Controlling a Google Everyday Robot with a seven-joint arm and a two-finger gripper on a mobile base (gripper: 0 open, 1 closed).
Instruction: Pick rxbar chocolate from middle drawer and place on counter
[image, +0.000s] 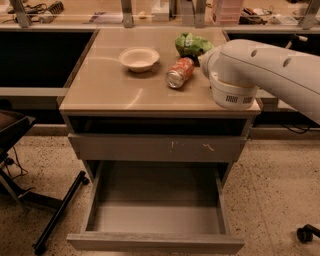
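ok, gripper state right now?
Gripper: not in view. Only the white arm shows, above the right end of the counter.
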